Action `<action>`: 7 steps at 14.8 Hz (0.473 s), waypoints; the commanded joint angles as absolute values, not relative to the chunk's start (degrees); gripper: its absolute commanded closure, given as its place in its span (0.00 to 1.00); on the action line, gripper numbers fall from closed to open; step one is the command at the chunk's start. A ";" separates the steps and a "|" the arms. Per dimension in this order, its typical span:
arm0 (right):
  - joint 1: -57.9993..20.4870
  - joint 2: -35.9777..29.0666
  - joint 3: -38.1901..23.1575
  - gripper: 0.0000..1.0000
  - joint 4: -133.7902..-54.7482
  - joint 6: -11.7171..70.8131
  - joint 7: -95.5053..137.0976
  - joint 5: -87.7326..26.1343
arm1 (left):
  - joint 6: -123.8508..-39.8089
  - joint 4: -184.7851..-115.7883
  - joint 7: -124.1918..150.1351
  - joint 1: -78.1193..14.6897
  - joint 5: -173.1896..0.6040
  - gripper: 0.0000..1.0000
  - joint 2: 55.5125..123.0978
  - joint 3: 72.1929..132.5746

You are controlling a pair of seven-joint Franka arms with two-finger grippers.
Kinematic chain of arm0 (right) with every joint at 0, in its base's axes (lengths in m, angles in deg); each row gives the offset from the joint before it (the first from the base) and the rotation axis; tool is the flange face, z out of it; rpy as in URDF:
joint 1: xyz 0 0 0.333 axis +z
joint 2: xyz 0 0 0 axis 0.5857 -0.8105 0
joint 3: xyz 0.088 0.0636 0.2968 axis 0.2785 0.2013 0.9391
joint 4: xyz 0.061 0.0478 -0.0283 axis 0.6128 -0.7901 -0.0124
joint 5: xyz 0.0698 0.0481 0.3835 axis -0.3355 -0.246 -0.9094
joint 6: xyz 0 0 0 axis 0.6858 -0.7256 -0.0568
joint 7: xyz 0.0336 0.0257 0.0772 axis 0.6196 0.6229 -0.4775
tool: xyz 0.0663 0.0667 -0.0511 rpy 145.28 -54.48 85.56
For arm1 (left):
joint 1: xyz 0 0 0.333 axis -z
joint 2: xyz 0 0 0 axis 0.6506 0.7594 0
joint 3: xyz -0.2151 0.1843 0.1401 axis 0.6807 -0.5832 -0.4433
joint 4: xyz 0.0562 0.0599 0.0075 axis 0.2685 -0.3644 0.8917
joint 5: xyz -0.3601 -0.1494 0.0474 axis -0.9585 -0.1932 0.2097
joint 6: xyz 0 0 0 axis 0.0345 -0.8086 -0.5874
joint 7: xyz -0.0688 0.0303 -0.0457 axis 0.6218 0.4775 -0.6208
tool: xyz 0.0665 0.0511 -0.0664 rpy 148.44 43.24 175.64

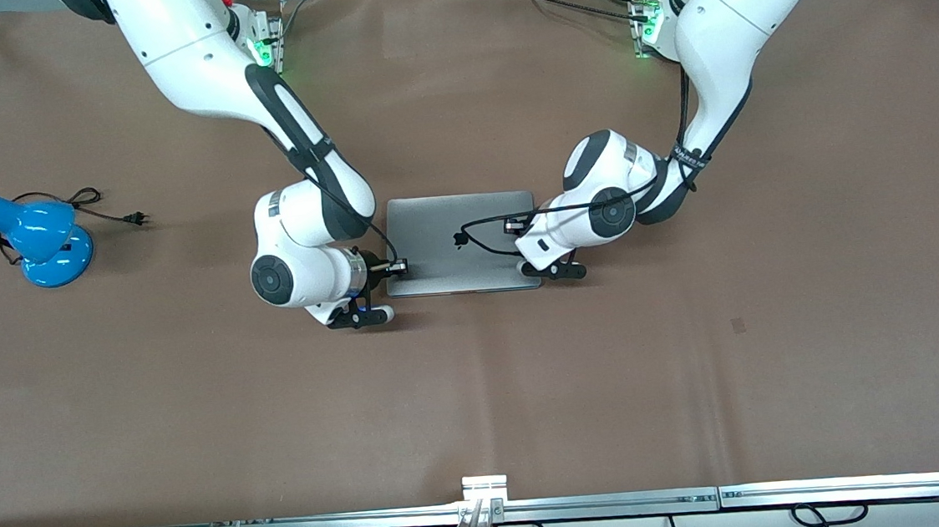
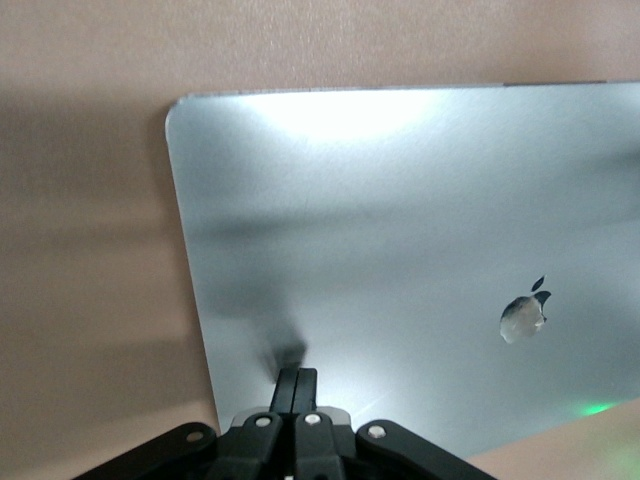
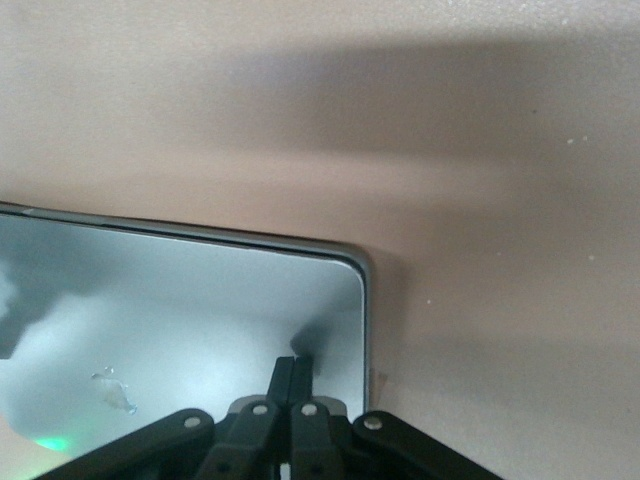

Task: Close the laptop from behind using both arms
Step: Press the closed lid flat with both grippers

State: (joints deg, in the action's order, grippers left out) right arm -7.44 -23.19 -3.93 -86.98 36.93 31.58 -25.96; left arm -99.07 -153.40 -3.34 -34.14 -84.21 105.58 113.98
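Note:
The space-grey laptop (image 1: 450, 223) lies in the middle of the table with its lid flat down and the shiny silver apple logo (image 1: 460, 238) facing up. My right gripper (image 1: 385, 310) is shut, its tips at the lid's front-camera corner toward the right arm's end. In the right wrist view the shut gripper (image 3: 295, 368) meets its shadow on the lid (image 3: 180, 300) close to that corner. My left gripper (image 1: 530, 271) is shut near the lid's side edge toward the left arm's end. In the left wrist view the gripper (image 2: 297, 378) touches the lid (image 2: 380, 230) near its edge.
A blue desk lamp (image 1: 31, 235) with a black cord and plug (image 1: 135, 217) lies toward the right arm's end of the brown table. A metal rail (image 1: 489, 509) runs along the table edge nearest the front camera.

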 commanded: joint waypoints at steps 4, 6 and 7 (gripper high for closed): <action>-7.55 -24.55 -4.26 1.00 -85.33 36.89 32.33 -24.72 | -100.37 -151.21 -4.48 -32.94 -80.99 0.99 107.10 112.97; -7.38 -24.55 -4.18 1.00 -85.33 38.02 32.33 -23.32 | -98.62 -151.38 -4.57 -33.73 -80.90 0.99 105.18 112.97; -7.29 -24.55 -4.26 1.00 -85.33 38.03 32.33 -23.05 | -96.70 -151.38 -4.57 -33.99 -80.90 0.99 103.51 113.06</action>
State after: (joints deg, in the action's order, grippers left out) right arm -7.42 -23.42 -4.26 -86.52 37.07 31.58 -24.92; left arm -99.67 -152.01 -3.43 -33.86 -82.47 106.15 113.50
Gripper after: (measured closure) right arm 0.991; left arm 0.987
